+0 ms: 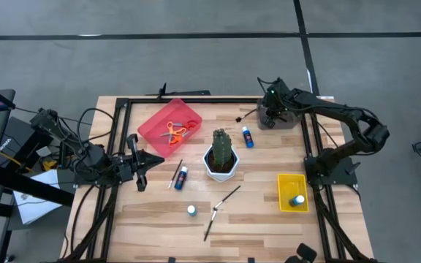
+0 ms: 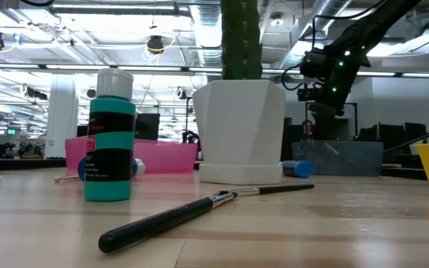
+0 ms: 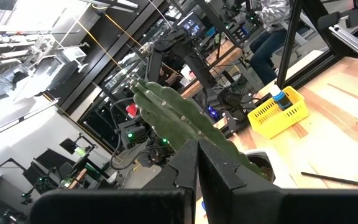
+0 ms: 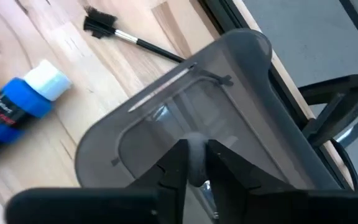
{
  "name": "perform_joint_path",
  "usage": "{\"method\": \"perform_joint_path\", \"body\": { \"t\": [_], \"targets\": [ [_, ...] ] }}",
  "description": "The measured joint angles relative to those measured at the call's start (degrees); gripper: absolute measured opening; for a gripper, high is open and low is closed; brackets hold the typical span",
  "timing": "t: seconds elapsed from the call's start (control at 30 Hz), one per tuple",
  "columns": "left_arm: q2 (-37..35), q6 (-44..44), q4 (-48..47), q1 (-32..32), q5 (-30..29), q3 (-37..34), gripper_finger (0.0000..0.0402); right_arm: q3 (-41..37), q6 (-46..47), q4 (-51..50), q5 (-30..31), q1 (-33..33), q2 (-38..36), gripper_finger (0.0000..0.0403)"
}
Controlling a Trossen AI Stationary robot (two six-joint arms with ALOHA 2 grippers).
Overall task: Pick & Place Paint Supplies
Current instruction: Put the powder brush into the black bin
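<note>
The table (image 1: 269,219) is pale wood with a smooth, lightly glossy grain. Just under the right gripper (image 4: 191,163) sits a smoky translucent plastic bin (image 4: 241,93); beside it lies a glossy blue plastic bottle (image 4: 14,112) with a matt white cap.

My wooden table (image 1: 269,219) carries: red tray (image 1: 152,126), yellow basket (image 1: 283,191), grey bin (image 1: 287,120), potted cactus (image 1: 221,155). Loose on it: paint bottles (image 1: 248,136), brushes (image 1: 212,218).

four bottles (image 1: 248,136), four brushes (image 1: 225,199), three bins (image 1: 169,127).

No legible text; labels on teal bottle (image 2: 110,138) and blue bottle (image 4: 14,112) unreadable.
</note>
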Motion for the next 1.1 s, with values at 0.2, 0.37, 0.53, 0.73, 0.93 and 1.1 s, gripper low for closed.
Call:
{"method": "perform_joint_path", "body": {
  "t": [0.2, 0.37, 0.53, 0.73, 0.93, 1.1],
  "targets": [
    [0.0, 0.0, 0.0, 0.0, 0.0, 0.0, 0.0007, 0.0, 0.3, 0.6, 0.0, 0.0, 0.0, 0.0091],
    [0.0, 0.1, 0.0, 0.0, 0.0, 0.0, 0.0007, 0.0, 1.4, 4.7, 0.1, 0.0, 0.0, 0.0096],
    [0.0, 0.1, 0.0, 0.0, 0.0, 0.0, 0.0007, 0.0, 2.2, 7.6, 0.2, -0.1, 0.0, 0.0076],
    [0.0, 0.2, 0.0, 0.0, 0.0, 0.0, 0.0007, 0.0, 2.5, 7.5, 0.0, -1.7, 1.8, 0.0013],
    [0.0, 0.2, 0.0, 0.0, 0.0, 0.0, 0.0007, 1.0, 2.6, 9.7, 0.0, -3.5, 8.5, 0.0002],
    [0.0, 0.2, 0.0, 0.0, 0.0, 0.0, 0.0007, 5.1, 2.6, 10.4, -0.7, -4.2, 14.8, 0.0001]
  ]
}}
